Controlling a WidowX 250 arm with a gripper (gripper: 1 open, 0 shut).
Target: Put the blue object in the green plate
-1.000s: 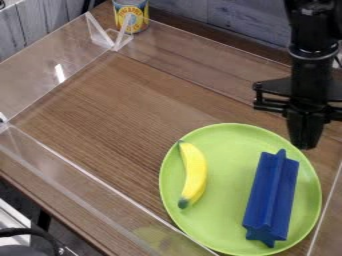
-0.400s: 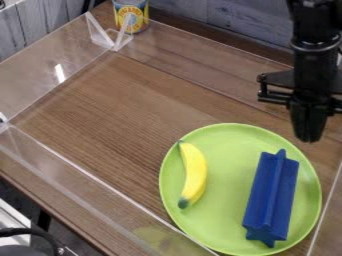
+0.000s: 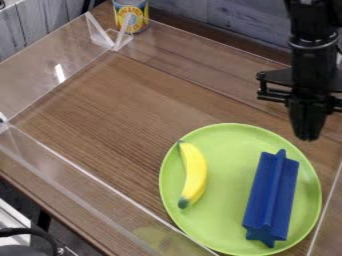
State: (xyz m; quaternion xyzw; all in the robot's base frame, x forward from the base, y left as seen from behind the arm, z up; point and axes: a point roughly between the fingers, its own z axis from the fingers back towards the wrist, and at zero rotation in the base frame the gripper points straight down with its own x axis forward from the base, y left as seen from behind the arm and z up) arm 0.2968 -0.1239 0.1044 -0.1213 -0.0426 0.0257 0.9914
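The blue object [image 3: 271,196], a long ridged deep-blue block, lies flat on the right half of the green plate [image 3: 227,158], which sits at the near right of the wooden table. A yellow banana [image 3: 195,174] lies on the plate's left half. My gripper [image 3: 309,134] hangs from the black arm above the plate's far right edge, just beyond the block's upper end and clear of it. Its fingers are together, pointing steeply down, with nothing between them.
Clear acrylic walls [image 3: 54,75] run along the left and near sides of the wooden table [image 3: 120,110]. A yellow can [image 3: 130,15] stands at the far left corner, behind a clear bracket [image 3: 104,35].
The gripper has shifted very slightly up and right from the plate edge. Block, banana and plate lie as before.
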